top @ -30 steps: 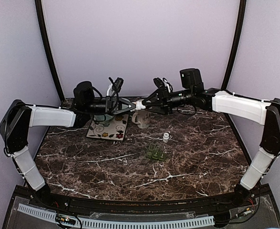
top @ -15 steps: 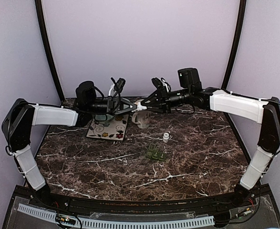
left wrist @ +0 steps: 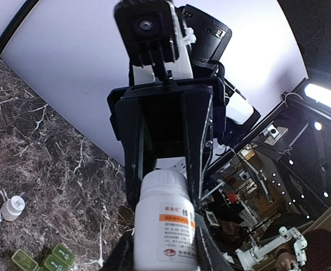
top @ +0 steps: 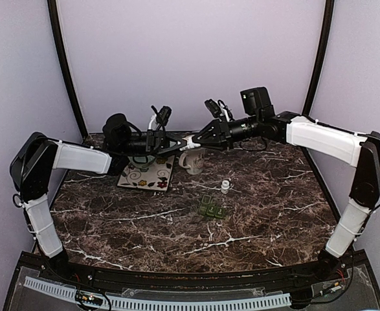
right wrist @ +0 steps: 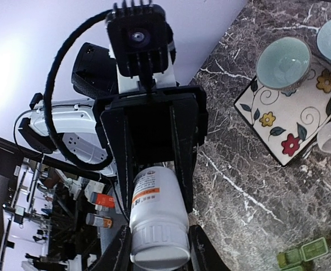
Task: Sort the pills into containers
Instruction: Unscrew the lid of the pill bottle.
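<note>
Veined marble tabletop underlies a white cylindrical bottle.

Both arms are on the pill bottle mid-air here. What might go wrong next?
The pill bottle lies roughly level between the left gripper and the right gripper, the right one on the cap. If the cap comes off like this, pills may spill. It also appears to hang above the mug, so a slipped grip could drop it there.

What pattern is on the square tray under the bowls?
The tray is cream with red and yellow flowers and dark vines; clearest in right wrist view.
</note>
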{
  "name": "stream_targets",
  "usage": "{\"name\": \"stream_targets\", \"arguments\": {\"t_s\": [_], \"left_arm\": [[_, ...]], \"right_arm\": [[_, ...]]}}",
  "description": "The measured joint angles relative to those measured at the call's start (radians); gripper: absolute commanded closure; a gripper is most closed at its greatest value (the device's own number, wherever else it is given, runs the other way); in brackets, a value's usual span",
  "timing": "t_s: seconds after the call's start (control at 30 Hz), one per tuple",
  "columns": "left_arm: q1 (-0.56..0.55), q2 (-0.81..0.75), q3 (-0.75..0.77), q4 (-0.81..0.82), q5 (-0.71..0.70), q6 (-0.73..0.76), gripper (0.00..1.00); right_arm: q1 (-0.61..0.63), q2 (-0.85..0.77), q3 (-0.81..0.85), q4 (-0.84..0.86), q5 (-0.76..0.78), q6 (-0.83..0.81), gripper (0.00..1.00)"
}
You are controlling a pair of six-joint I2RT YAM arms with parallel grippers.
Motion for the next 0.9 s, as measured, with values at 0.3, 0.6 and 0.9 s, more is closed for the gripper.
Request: {"name": "stream_targets", "arguments": {"t_s": [0.3,0.6,0.9], "left_arm": [[0.0,0.092,0.05,0.327,0.013,-0.381,1.0],[0.001,0.095,0.062,0.453,0.046,-0.551,1.0],[0.003,0.099,0.062,0.472,0.049,-0.588,1.0]], "right_arm": [[0.008,-0.002,0.141,-0.193,0.089,-0.378,1.0],[0.092,-0.073,0.162,-0.267,0.318,-0.694,0.86],[0.104,-0.085,0.148,-0.26,0.399,-0.764,0.42]]}}
